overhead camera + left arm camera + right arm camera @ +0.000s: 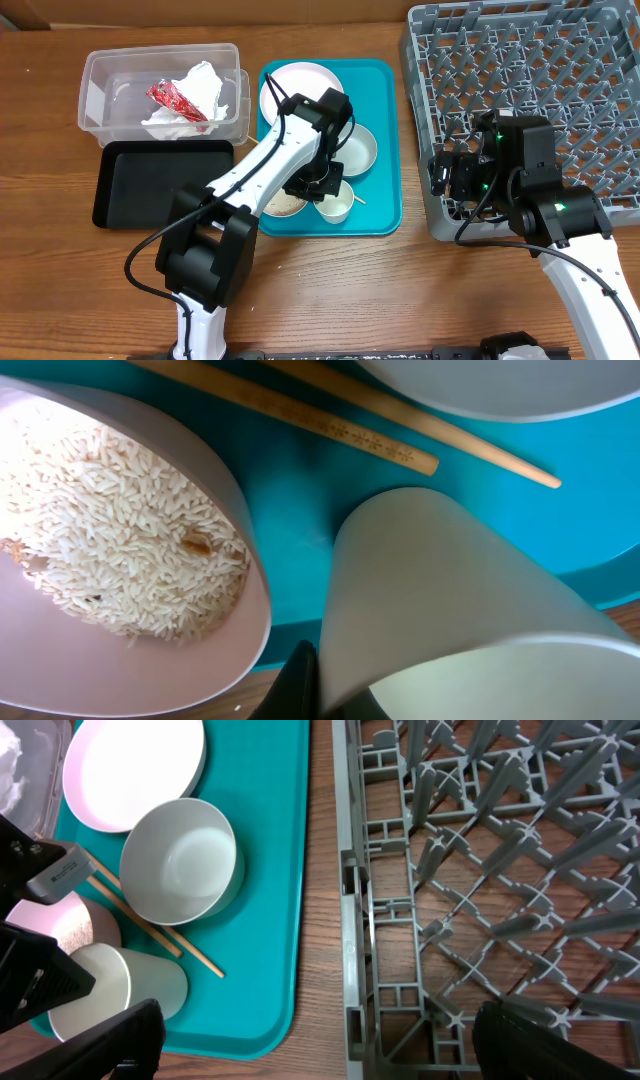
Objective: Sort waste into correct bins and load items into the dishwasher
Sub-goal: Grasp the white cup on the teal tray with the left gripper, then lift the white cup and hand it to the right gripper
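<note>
My left gripper [318,188] [335,685] is down on the teal tray [385,120], shut on the rim of the small white cup [336,206] [450,590] [130,985], which stands upright. A pink bowl holding rice [120,540] [283,205] sits right beside it. Two chopsticks [340,430] [160,935] lie behind, by a white bowl [358,148] [185,860] and the white plate [300,85] [130,770]. My right gripper [445,178] [330,1050] is open and empty over the left edge of the grey dish rack [520,60] [480,870].
The clear tub [100,70] at the back left holds the crumpled napkin [195,90] and the red wrapper [172,98]. The black tray [165,185] lies in front of it. A strip of bare wood [325,870] separates the teal tray from the rack.
</note>
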Robot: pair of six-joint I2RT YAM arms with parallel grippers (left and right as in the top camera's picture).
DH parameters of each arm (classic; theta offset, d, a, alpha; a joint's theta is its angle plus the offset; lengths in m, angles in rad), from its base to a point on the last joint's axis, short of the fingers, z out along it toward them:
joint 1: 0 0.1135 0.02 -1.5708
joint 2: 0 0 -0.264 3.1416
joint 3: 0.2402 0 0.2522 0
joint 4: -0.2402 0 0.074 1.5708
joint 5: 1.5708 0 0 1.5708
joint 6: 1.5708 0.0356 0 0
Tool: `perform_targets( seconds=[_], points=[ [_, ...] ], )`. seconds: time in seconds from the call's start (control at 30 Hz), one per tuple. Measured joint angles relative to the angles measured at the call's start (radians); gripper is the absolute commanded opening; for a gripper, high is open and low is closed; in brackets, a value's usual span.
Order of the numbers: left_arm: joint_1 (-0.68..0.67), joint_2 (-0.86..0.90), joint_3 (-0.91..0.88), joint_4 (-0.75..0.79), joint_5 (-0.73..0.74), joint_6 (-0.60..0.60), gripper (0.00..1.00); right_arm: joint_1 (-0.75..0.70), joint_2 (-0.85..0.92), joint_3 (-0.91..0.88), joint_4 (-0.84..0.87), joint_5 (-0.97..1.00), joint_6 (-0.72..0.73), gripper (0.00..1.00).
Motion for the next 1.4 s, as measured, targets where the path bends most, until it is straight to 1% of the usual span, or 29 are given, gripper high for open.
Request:
perform_targets(
  seconds=[0.13,0.23,0.37,0.5,0.6,0.77,0.93,1.03,1.17,1.27,1.4],
  points=[
    [0.016,0.000,0.029,-0.047,0.103,0.045,0.04,0.000,0.000,0.000,0.008,-0.042,0.003,1.00],
    [0.057,0.000,0.101,-0.107,0.254,0.133,0.04,0.000,0.000,0.000,0.042,-0.114,0.005,1.00],
    [0.152,0.000,0.178,-0.164,0.480,0.271,0.04,0.000,0.017,0.000,0.144,-0.321,0.008,1.00],
    [0.261,0.000,0.186,-0.208,0.700,0.399,0.04,0.001,0.064,0.001,0.240,-0.520,0.008,0.99],
    [0.332,0.000,0.187,-0.219,0.832,0.463,0.04,0.006,0.112,0.001,0.312,-0.644,0.008,0.96],
    [0.420,0.000,0.187,-0.224,1.005,0.523,0.04,0.023,0.185,0.001,0.436,-0.809,0.025,0.95],
    [0.434,0.000,0.187,-0.261,1.132,0.565,0.04,0.071,0.224,0.002,0.592,-0.915,0.052,0.95],
    [0.434,0.000,0.187,-0.328,1.180,0.602,0.04,0.099,0.239,0.002,0.673,-0.935,0.068,0.95],
    [0.441,0.000,0.187,-0.426,1.217,0.675,0.04,0.101,0.247,0.002,0.726,-0.951,0.080,0.95],
    [0.447,0.000,0.187,-0.436,1.234,0.709,0.04,0.101,0.247,0.002,0.748,-0.959,0.084,0.95],
    [0.447,0.000,0.187,-0.437,1.252,0.719,0.04,0.101,0.247,0.002,0.763,-0.958,0.085,0.95]
  ],
)
